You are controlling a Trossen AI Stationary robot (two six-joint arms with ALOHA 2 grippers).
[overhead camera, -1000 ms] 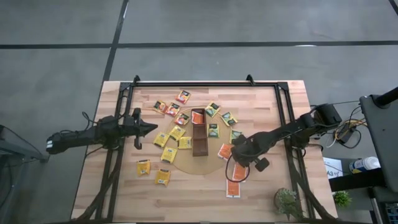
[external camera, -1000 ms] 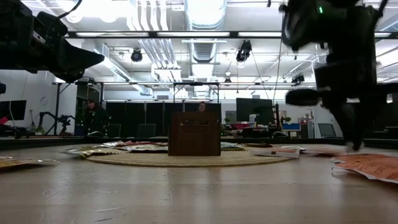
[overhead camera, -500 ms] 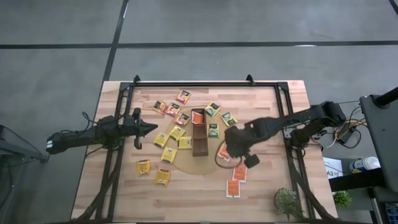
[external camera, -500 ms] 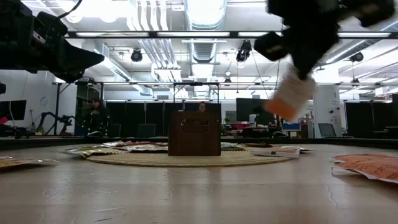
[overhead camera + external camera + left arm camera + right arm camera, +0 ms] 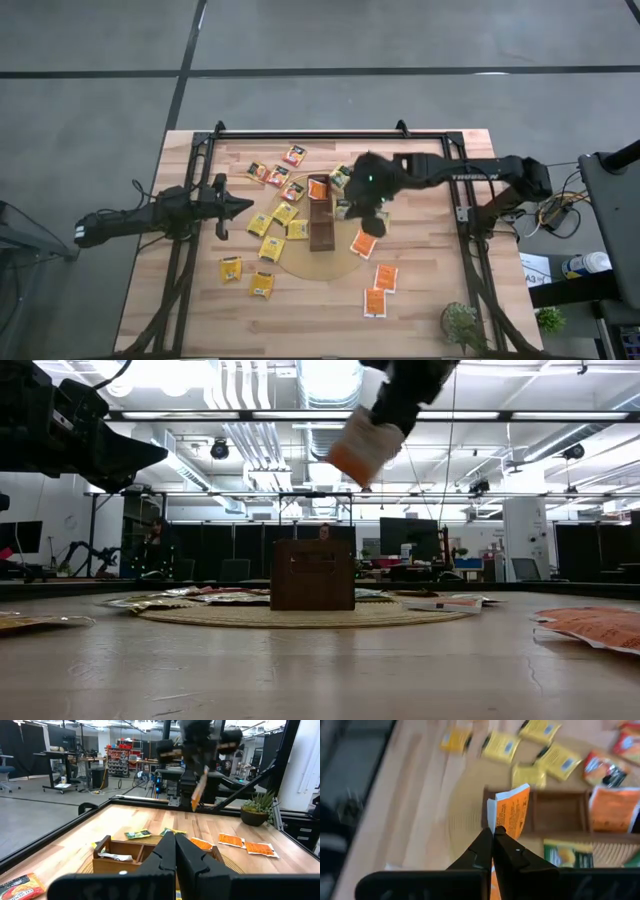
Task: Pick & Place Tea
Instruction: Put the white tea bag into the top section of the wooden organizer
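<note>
My right gripper (image 5: 358, 200) hangs high over the dark-brown tray (image 5: 321, 222), shut on an orange tea sachet (image 5: 362, 445) that also shows in the right wrist view (image 5: 510, 812). The tray stands on a round tan disc (image 5: 318, 265) and has one orange sachet (image 5: 318, 188) in its far compartment. Yellow sachets (image 5: 272, 247), orange sachets (image 5: 385, 277) and green ones (image 5: 368, 190) lie flat on the table around the tray. My left gripper (image 5: 245, 207) waits shut at the table's left, level, pointing at the tray (image 5: 125, 857). My right gripper pinches one edge of the orange sachet (image 5: 496, 826) between its two fingers. The fingers slant down from the table's right side. The sachet hangs tilted below the fingers (image 5: 395, 400), lifted clear above the tray.
A black frame rail (image 5: 320, 134) runs along the table's far edge, with side rails left and right. A small potted plant (image 5: 462, 325) stands at the near right corner. Bare wood lies along the near edge (image 5: 300, 325).
My right gripper has risen from the orange sachets at the table's near right and swung toward the far edge and left, over the tray, rolling its wrist. It stays shut, and the orange sachet has been lifted clear of the table.
</note>
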